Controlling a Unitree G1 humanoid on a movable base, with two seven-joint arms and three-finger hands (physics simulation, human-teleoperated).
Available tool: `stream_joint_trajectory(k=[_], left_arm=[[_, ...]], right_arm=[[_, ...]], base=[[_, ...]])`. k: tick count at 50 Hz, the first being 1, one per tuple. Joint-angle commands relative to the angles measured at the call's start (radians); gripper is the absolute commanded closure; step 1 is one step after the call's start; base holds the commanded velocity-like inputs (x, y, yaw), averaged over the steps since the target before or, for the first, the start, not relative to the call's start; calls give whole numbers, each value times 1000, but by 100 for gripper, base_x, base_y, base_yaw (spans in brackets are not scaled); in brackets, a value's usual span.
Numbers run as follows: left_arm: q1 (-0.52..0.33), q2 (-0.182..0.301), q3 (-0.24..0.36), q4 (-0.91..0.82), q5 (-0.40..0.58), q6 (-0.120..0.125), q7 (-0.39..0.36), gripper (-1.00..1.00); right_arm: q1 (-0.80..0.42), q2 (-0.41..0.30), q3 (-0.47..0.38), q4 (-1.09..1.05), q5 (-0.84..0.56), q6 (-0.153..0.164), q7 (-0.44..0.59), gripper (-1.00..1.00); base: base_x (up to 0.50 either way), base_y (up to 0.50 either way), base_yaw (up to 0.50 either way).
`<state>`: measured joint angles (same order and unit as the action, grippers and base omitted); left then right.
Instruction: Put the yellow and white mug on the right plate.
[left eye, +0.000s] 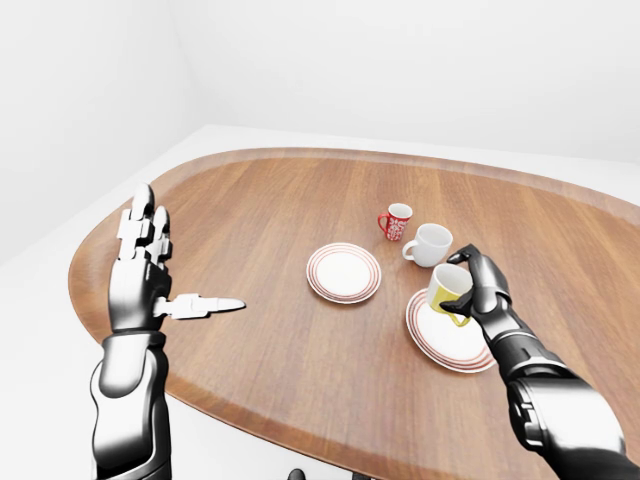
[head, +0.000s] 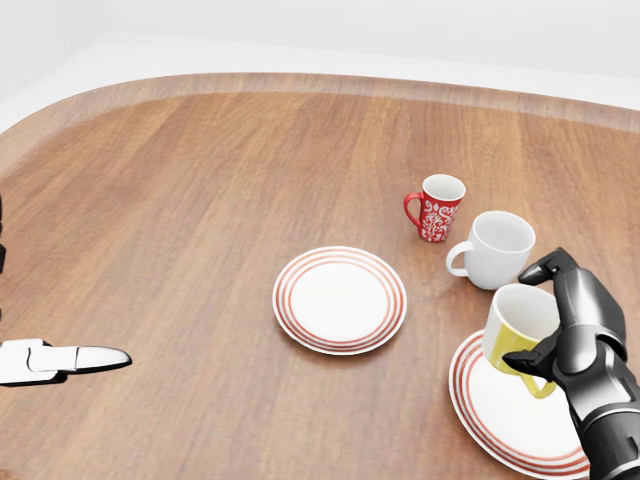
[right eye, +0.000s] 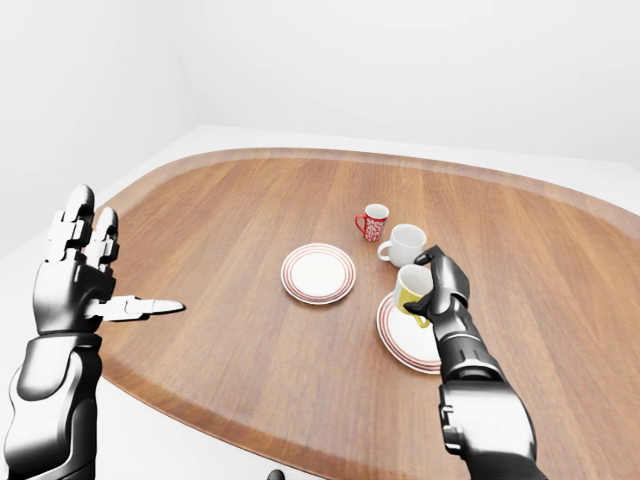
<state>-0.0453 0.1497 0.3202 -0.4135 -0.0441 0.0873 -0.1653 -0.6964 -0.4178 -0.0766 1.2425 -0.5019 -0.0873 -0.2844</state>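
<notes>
The yellow and white mug (head: 517, 326) is tilted, its mouth turned up and to the left. My right hand (head: 568, 322) is shut on it and holds it over the upper left part of the right plate (head: 505, 425), a white plate with red rings. Whether the mug touches the plate I cannot tell. My left hand (left eye: 150, 262) is open and empty, raised at the left of the left-eye view, far from the mug.
A second red-ringed plate (head: 340, 298) lies at the middle of the oval wooden table (head: 200, 200). A plain white mug (head: 497, 249) and a red patterned mug (head: 438, 207) stand just above the right plate, close to my right hand.
</notes>
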Motion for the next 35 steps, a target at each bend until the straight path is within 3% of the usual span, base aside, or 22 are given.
stream_joint_trajectory(k=[1, 35], left_arm=[[1, -1, -3, 4, 3, 0, 0, -100], [7, -7, -15, 23, 16, 0, -1, -100]], right_arm=[[-11, -26, -7, 49, -54, 0, -49, 100], [41, -24, -20, 101, -82, 0, -152, 100]], base=[[0, 0, 0], [0, 0, 0]])
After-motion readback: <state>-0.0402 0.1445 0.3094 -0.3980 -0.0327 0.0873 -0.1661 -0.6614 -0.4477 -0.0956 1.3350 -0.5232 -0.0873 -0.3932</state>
